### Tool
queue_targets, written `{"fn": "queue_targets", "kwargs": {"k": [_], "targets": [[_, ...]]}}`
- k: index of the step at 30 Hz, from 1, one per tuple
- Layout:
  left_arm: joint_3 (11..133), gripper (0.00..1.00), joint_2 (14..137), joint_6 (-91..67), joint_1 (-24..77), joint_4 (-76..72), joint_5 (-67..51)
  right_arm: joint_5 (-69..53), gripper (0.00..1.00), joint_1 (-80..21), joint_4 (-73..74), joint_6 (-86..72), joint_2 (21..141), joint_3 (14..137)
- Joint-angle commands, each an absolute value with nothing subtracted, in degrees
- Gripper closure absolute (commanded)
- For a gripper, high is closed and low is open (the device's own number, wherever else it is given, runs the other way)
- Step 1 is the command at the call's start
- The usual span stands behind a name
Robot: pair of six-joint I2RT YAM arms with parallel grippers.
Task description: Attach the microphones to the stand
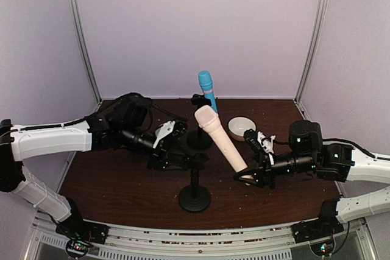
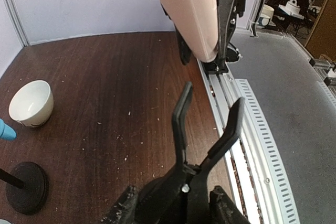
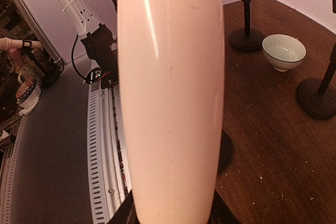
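My right gripper (image 1: 248,178) is shut on the lower end of the cream-beige microphone (image 1: 219,141) and holds it tilted, head up and to the left, above the table. This microphone fills the right wrist view (image 3: 170,103), where the gripper (image 3: 170,217) is mostly hidden under it. My left gripper (image 1: 181,159) is shut on the forked clip (image 2: 181,119) of the front stand (image 1: 195,198). The microphone's tail (image 2: 191,14) hangs just beyond the clip's open prongs. The light blue microphone (image 1: 206,84) stands upright at the back. The black microphone is out of view.
A small white bowl (image 1: 242,127) sits right of the back stand's base (image 1: 199,139); it also shows in the left wrist view (image 2: 31,103). Two more stand bases (image 3: 247,38) (image 3: 316,98) and a patterned bowl (image 3: 283,52) show in the right wrist view. The slotted rail (image 1: 201,235) runs along the near edge.
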State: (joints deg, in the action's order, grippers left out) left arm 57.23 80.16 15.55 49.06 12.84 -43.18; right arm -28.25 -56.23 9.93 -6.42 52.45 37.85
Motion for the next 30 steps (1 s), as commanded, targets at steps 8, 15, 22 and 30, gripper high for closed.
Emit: {"fn": "queue_targets", "kwargs": {"k": [8,15,22,30], "targets": [[53.2,1.0,80.5,5.4,48.8,-2.1,-48.3,-32.4,1.0,-56.4,-0.7,-8.4,55.2,33.1],[48.9,0.46,78.6,4.3,48.8,-7.5,-44.8,-32.0,1.0,-56.5,1.8,-8.0,54.1,34.2],[47.7,0.35,79.7,3.4,48.8,-14.8,-45.9,-32.2,1.0,-56.5,6.9,-6.9,54.2,37.4],[45.3,0.22,79.0,3.8,48.8,-16.1,-46.2,-32.1,1.0,-56.4,7.5,-7.6,55.7,39.6]]}}
